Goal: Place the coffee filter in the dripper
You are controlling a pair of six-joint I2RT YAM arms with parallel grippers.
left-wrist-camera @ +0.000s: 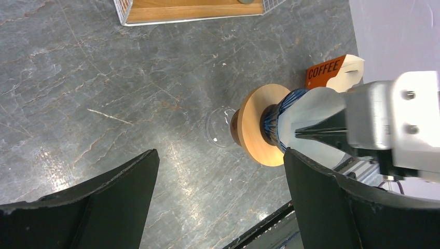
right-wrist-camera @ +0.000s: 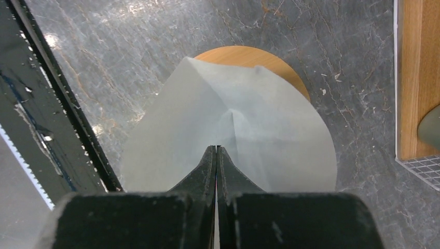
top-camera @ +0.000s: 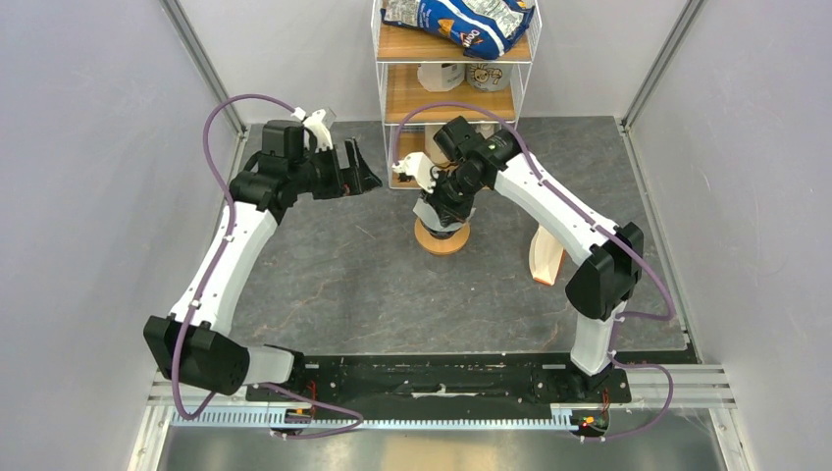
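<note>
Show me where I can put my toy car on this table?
Roomiest: the middle of the table, between the dripper and the near edge. Also bare below the left gripper. Crowded at the back: right gripper, dripper, shelf.

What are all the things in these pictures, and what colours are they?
coffee filter: one, white, pinched in the right tool over the dripper
dripper: one, dark blue, on the wooden ring
wooden ring: one, tan, mid-table, on top of the glass cup
glass cup: one, clear, under the ring
filter pack: one, orange and white, on the table to the right of the dripper
shelf: one, wood with white wire, at the table's far edge
snack bag: one, blue and white, on the top shelf
table: one, dark grey
left tool: one, black, open, holding nothing
right tool: one, black, shut on the coffee filter
</note>
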